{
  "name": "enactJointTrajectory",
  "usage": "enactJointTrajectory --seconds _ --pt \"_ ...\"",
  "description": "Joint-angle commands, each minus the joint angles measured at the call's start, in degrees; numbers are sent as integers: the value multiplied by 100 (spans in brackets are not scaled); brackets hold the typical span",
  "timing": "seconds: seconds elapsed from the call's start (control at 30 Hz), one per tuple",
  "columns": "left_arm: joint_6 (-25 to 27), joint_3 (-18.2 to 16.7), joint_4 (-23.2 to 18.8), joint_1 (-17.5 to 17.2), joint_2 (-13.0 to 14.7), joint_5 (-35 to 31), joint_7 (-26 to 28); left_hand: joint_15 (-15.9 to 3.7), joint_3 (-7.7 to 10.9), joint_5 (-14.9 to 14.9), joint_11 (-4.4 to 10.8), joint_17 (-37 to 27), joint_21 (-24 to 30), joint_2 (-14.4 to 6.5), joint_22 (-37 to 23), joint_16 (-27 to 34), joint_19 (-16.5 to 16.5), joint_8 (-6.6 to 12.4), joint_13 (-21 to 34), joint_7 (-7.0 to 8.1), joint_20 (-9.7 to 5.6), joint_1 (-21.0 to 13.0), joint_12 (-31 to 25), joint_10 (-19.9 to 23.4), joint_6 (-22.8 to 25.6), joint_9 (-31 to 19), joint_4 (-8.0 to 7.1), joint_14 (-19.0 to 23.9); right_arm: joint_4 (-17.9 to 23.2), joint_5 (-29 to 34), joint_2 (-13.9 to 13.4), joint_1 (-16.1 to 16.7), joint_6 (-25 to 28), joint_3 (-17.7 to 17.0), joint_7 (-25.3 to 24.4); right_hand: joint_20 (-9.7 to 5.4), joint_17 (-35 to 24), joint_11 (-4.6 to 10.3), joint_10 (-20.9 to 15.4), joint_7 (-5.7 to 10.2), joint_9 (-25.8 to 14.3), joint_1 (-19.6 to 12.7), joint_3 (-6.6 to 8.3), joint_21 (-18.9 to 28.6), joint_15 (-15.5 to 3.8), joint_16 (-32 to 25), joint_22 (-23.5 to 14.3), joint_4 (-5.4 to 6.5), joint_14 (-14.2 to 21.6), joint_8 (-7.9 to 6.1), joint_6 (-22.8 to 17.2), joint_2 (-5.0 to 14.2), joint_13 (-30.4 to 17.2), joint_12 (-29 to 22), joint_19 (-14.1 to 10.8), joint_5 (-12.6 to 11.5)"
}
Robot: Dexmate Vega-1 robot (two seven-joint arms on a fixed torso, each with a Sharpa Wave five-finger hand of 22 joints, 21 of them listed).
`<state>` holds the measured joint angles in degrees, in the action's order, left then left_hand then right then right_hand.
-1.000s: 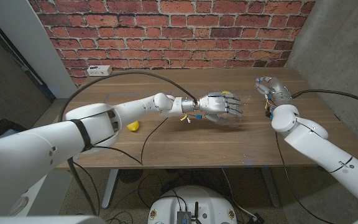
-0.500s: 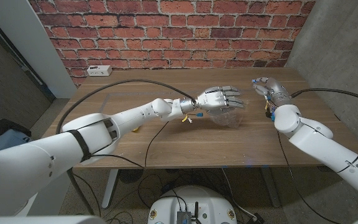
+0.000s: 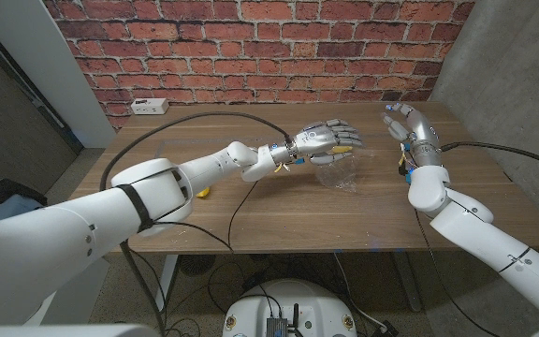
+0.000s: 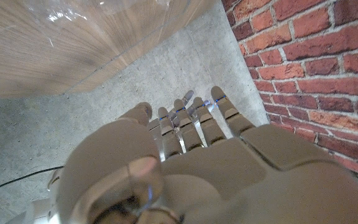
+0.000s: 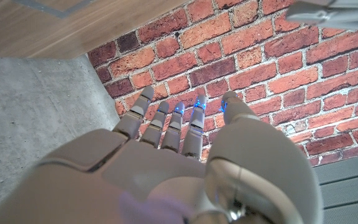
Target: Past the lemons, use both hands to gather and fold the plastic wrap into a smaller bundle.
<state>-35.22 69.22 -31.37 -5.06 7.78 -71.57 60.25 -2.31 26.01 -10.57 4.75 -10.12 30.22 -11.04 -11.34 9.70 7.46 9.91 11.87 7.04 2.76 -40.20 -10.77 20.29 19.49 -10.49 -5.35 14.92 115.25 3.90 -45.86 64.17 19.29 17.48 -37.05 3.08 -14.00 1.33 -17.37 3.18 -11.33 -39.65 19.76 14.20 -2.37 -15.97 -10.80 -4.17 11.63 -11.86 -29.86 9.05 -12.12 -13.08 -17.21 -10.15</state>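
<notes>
The left hand [image 3: 327,140] reaches out over the middle of the desk [image 3: 251,211] with its fingers spread and nothing in them, held well above the plastic wrap [image 3: 340,170], which sits as a clear, puffed-up heap directly under and slightly nearer than the fingertips; no finger touches the film, and the wrist view shows the fingers [image 4: 191,121] apart with the glinting wrap off beyond them, so it reads as a hand poised to press or rake the sheet inward rather than one already holding it. A yellow lemon [image 3: 346,145] peeks out just past the fingers, which fits the wrap lying on the near side of the fruit. Another lemon [image 3: 204,192] lies well back along the forearm, near the elbow. The right hand [image 3: 408,124] stands off to the other side of the wrap, raised with fingers loosely extended and empty, apart from the film; its place suggests it is waiting to close in from the opposite edge so the two can gather the sheet between them. Behind both runs the brick wall [image 3: 269,47]
</notes>
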Motion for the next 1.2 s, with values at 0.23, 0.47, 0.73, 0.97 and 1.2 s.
enactJointTrajectory --seconds 0.23,0.47,0.73,0.97,1.2 --pt "-887 1080 803 677 -290 2655 -2815 -86 131 -26 -136 11 -143 -4 17 10 -353 -3 -53 -238 55 634 45 -770 -579 8 -388 -659 -192 332 249 94 -339 -30 -51 -1 -10 -31 -16 22 -21 93 -10 17 -202 -20 -8 35 -27 13 44 8 -6 30 -47 4" --pt "-977 1272 884 790 -334 3049 -3491 9 154 -69 -200 0 -249 -29 44 13 -538 -12 -102 -447 89 1064 53 -1088 -804 15 -541 -918 -181 384 300 99 -314 -42 -22 2 -7 -40 -16 21 -20 108 -18 14 -201 -18 -7 32 -28 20 52 9 -5 33 -46 1" --pt "-1040 1410 836 842 -284 3274 -3859 86 117 -104 -319 0 -258 -7 56 87 -473 36 -124 -573 26 1471 -27 -1098 -866 20 -558 -904 -186 443 330 100 -334 -48 0 7 -4 -26 -21 23 -19 118 -26 11 -203 -17 -6 24 -26 23 54 6 -5 35 -46 -1" --pt "-1137 1408 798 846 -250 3422 -4134 186 347 -200 -425 47 9 27 98 156 557 146 -154 -791 370 1916 -181 -412 -280 33 -418 -220 -191 474 353 86 -334 -44 35 13 1 -25 -22 24 -18 121 -31 5 -204 -16 -6 13 -23 27 61 3 -4 38 -40 -3" --pt "-1115 1335 716 803 -178 3530 -4527 184 511 -225 -419 43 -34 33 142 114 741 113 -153 -767 832 1989 -148 -298 -173 32 -384 -113 -172 479 377 108 -315 -66 44 13 6 -34 -23 24 -18 125 -35 2 -197 -14 -5 2 -21 29 61 4 -3 41 -39 -4"
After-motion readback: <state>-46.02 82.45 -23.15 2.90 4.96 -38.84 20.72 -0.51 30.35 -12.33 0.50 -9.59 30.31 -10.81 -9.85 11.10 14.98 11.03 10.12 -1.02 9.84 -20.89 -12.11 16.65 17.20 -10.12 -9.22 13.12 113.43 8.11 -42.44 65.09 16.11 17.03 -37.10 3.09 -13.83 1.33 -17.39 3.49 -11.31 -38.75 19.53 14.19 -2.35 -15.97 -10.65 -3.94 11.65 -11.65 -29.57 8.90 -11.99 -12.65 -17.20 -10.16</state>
